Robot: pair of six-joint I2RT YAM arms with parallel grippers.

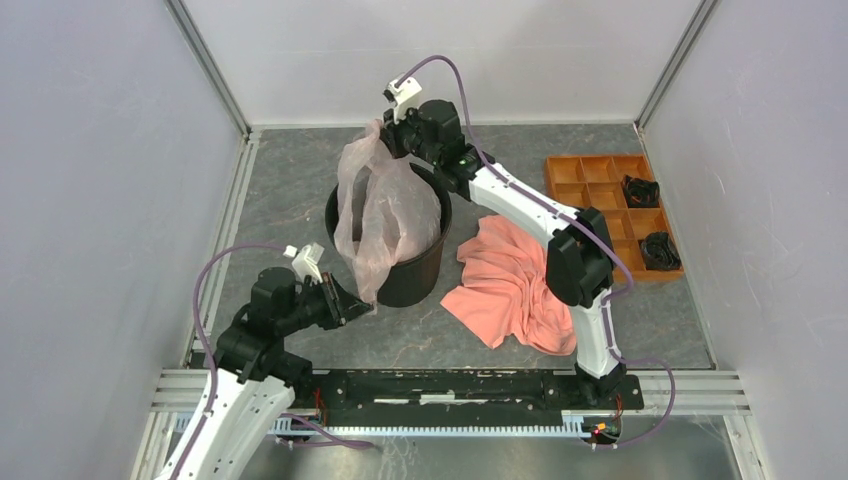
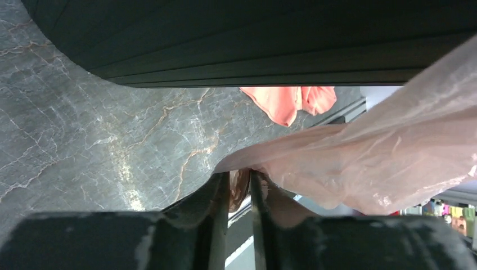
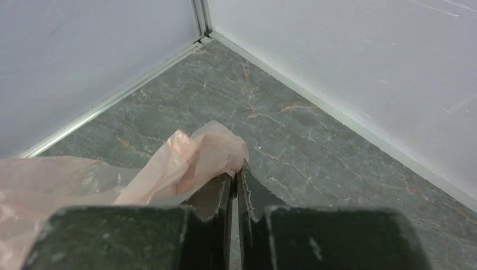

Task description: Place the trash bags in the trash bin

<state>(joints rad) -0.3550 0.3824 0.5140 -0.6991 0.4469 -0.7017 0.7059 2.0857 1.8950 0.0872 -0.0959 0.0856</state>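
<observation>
The trash bag [image 1: 385, 210], thin pale pink film, drapes over and into the black trash bin [image 1: 410, 280] and is stretched between both grippers. At the bin's far rim my right gripper [image 1: 385, 135] is raised and shut on a top corner of the bag [image 3: 185, 157]; its jaws [image 3: 235, 171] show only a slit. Near the bin's front my left gripper [image 1: 362, 303] has its jaws [image 2: 241, 174] slightly parted, open, with a fold of the bag [image 2: 365, 163] still lying between the tips. The bin's wall [image 2: 253, 39] looms dark above.
A coral-orange cloth [image 1: 515, 285] lies crumpled right of the bin, under the right arm. An orange compartment tray [image 1: 590, 183] with black items [image 1: 660, 250] sits at the back right. Grey walls close in the marbled table on three sides.
</observation>
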